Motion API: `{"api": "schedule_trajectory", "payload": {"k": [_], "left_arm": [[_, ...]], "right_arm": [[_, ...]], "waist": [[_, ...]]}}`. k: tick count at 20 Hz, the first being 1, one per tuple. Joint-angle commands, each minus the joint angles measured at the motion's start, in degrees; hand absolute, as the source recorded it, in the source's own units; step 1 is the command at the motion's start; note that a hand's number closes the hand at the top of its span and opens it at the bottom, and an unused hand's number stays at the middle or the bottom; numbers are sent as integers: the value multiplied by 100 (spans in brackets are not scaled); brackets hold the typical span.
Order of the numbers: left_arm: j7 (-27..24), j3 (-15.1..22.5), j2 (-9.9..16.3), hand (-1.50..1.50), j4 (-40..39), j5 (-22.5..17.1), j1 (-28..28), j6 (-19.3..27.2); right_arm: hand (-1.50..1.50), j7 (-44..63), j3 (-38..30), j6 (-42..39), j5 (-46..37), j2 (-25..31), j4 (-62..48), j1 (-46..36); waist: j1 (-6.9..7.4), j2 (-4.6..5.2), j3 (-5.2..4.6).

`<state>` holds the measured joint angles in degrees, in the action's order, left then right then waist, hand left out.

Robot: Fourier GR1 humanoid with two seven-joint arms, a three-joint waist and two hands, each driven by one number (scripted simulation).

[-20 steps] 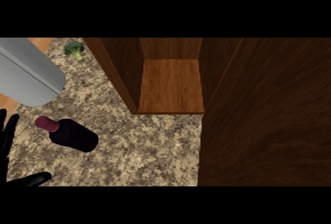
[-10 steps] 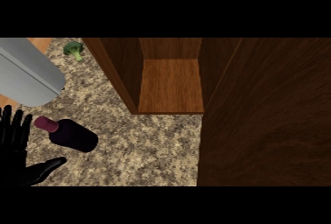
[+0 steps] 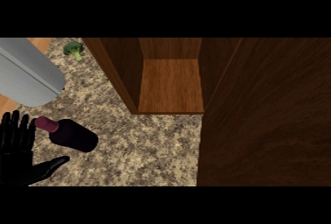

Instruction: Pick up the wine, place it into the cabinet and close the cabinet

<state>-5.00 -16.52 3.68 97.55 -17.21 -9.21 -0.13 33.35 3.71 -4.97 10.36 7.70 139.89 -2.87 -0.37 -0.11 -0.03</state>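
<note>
A dark wine bottle (image 3: 72,134) with a maroon cap stands upright on the speckled counter (image 3: 142,148) at the lower left, seen from above with its neck towards the left. My left hand (image 3: 18,153) is just left of the bottle, open, fingers straight and pointing up, thumb spread out below the bottle; whether the fingers touch the neck I cannot tell. The wooden cabinet (image 3: 171,85) stands open in the middle, its shelf bare. Its dark door (image 3: 268,113) stands swung out and fills the right side. My right hand does not show.
A large grey rounded object (image 3: 26,72) lies at the upper left. A small broccoli floret (image 3: 74,49) sits near the counter's back, left of the cabinet. Speckled counter stretches between the bottle and the cabinet's front edge.
My left hand has come up from the lower left edge and moved right, closer to the bottle's neck. The bottle and the cabinet have not moved.
</note>
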Motion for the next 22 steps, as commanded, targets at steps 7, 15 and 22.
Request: {"api": "schedule_trajectory", "payload": {"k": [7, 15, 22], "left_arm": [[-903, -86, 71, -150, -1478, 170, 420, -363], [-1411, -69, 27, -150, -2015, 121, 362, -724], [-1632, -211, 222, -150, -2669, 107, 812, -760]], "right_arm": [[-150, 550, -140, 80, 445, 19, 1190, 159], [-150, 569, -291, 52, 485, 77, 841, -209], [-150, 447, -260, -84, 547, -69, 972, 190]], "waist": [[-46, -1, -2], [6, 5, 0], [-15, 2, 1]]}}
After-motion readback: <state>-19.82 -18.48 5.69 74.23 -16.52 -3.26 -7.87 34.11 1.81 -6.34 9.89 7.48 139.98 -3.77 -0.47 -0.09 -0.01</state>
